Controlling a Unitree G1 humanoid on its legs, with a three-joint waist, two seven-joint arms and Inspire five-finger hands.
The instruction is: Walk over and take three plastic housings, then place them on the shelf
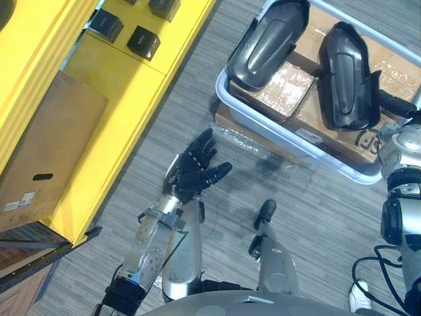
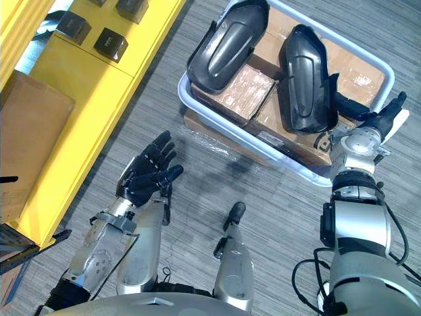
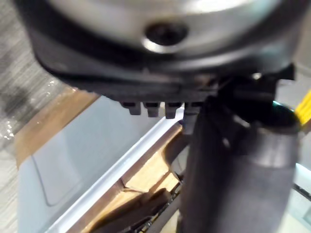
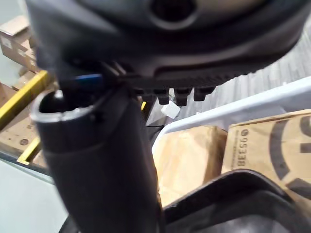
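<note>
Two black plastic housings lie in the pale plastic bin [image 1: 284,133] on the floor, resting tilted on the cardboard boxes [image 1: 286,89] packed inside it. The left housing [image 1: 266,43] leans over the bin's far corner and the right housing [image 1: 345,76] lies beside it, close but apart. The task asks for three, and I can make out two.

The right hand [image 2: 378,118] is at the bin's right end, just beside the right housing. Its fingers are straight and it holds nothing, while its thumb reaches toward the shell's edge. The left hand [image 1: 194,170] hovers over the carpet with its fingers spread and empty, well apart from the bin.

The main risk is probably the grip. The shells look glossy and curved, so a pinch on one edge could slip, or the long shell could swing and drop. Because they sit loosely on uneven boxes, pulling one may tip or shift the other. The hand could also catch on the bin's rim and drag the bin.

The yellow shelf [image 1: 125,85] already carries small black boxes [image 1: 143,41] and a cardboard box [image 1: 49,145], so free space there looks limited.
</note>
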